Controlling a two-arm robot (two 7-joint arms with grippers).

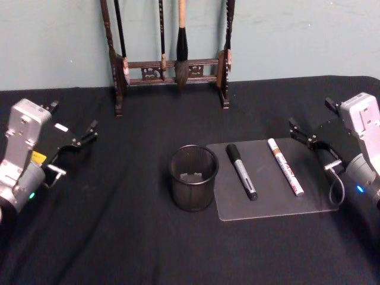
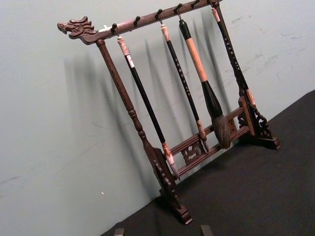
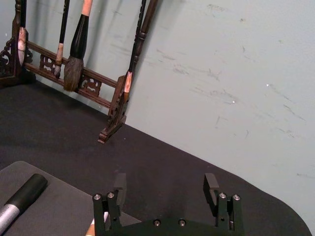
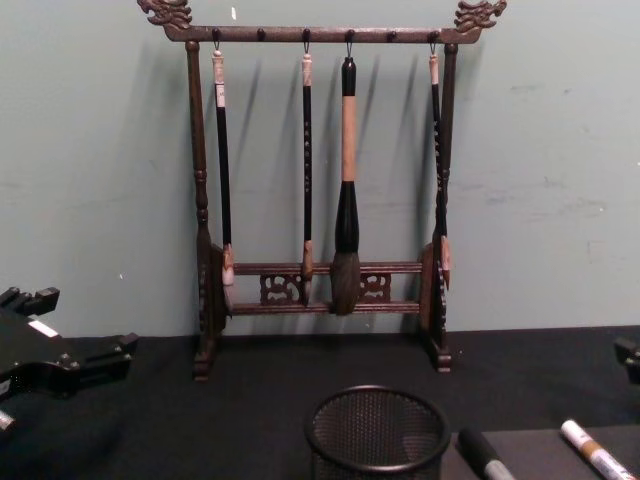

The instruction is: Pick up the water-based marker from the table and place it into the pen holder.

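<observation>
The pen holder [image 1: 194,178], a round black mesh cup, stands upright mid-table and also shows in the chest view [image 4: 377,432]. Just right of it, two markers lie on a translucent grey mat [image 1: 314,199]. One is a grey marker with a black cap [image 1: 241,171] [image 3: 22,199]. The other is a white marker with a brown band [image 1: 285,167] [image 4: 595,450]. I cannot tell which one is water-based. My right gripper [image 1: 314,148] [image 3: 165,183] hovers open at the mat's right edge. At the far left my left gripper [image 1: 76,151] [image 2: 162,231] is open, holding nothing.
A tall dark wooden rack [image 1: 169,65] [image 4: 320,200] hung with calligraphy brushes stands at the table's back edge against the pale wall. Black cloth [image 1: 119,237] covers the table.
</observation>
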